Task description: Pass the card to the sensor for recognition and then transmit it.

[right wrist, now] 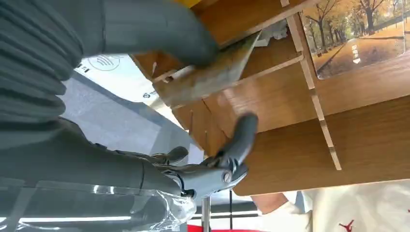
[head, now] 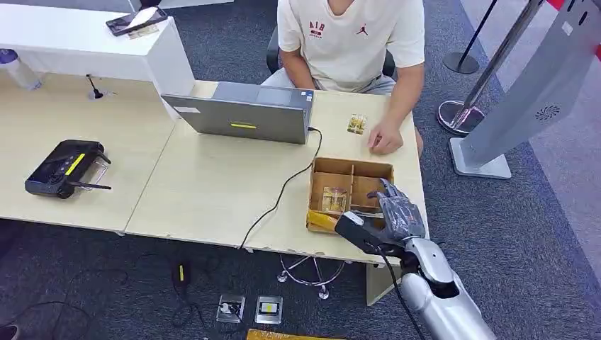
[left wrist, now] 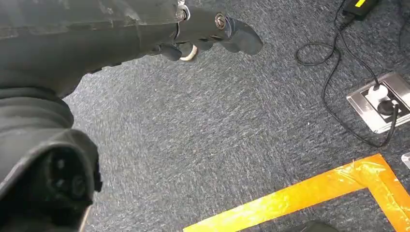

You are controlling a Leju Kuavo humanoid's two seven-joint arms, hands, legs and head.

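Observation:
A wooden divided box point(head: 352, 167) stands at the table's right front corner. My right hand point(head: 398, 212) reaches into its near right compartment. In the right wrist view the thick thumb point(right wrist: 159, 29) presses a brownish card point(right wrist: 212, 72), tilted against the box wall, and a dark finger point(right wrist: 241, 137) lies under it. A second card with an autumn tree picture point(right wrist: 358, 38) lies flat in a neighbouring compartment point(head: 334, 200). Another small card point(head: 356, 124) lies on the table by a person's hand point(head: 386, 138). My left hand point(left wrist: 212, 34) hangs over grey carpet and holds nothing.
A person in a white shirt point(head: 351, 35) sits behind the table. A grey laptop point(head: 244, 113) with a black cable point(head: 280, 195) stands left of the box. A black controller point(head: 64, 168) lies far left. A grey kiosk point(head: 538, 92) stands to the right. Orange floor tape point(left wrist: 300, 195).

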